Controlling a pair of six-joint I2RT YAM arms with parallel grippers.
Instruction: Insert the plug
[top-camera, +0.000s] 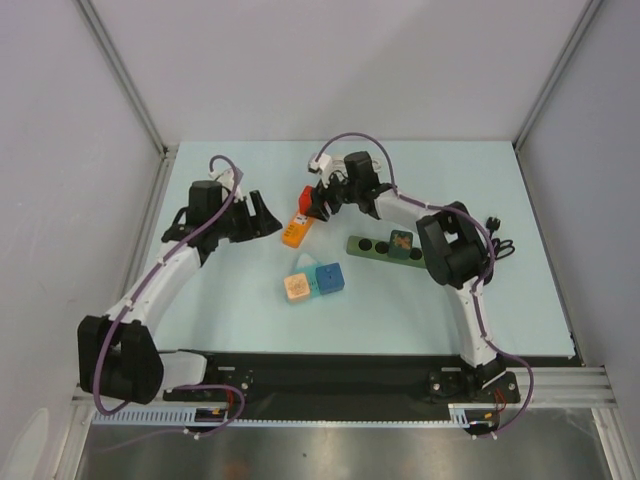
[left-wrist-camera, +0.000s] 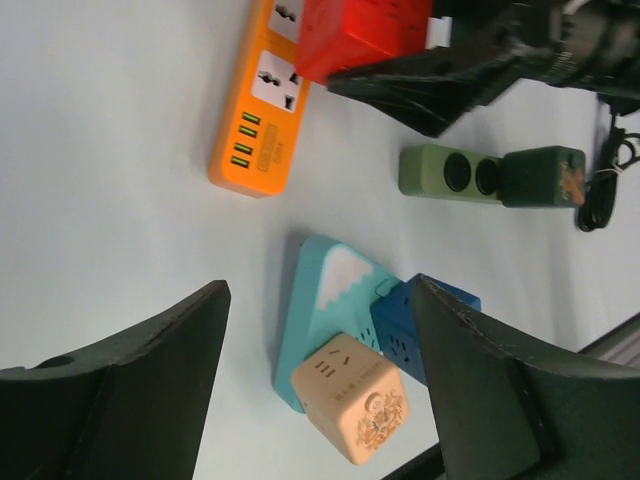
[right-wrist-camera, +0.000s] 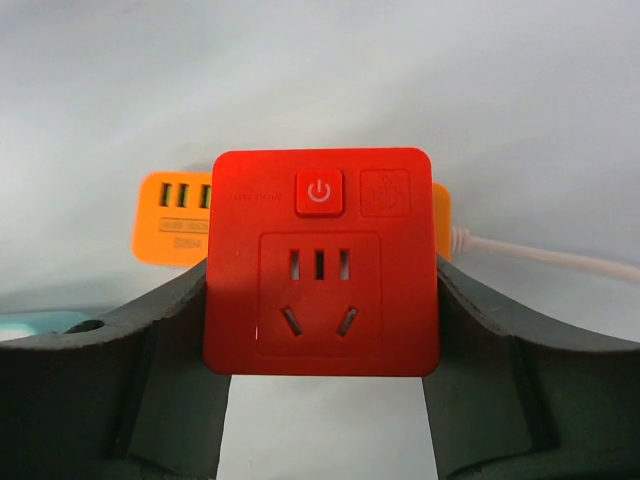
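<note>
The left gripper (top-camera: 266, 216) hangs wide and empty at 10 o'clock of the orange power strip (left-wrist-camera: 255, 130), so nothing braces it: a skewed push could slide the strip on the tabletop (top-camera: 230, 300). The right gripper (top-camera: 319, 202) clamps the red plug cube (right-wrist-camera: 320, 270) over the strip's 1 o'clock end. The left wrist view shows the strip's sockets; prongs are hidden.
</note>
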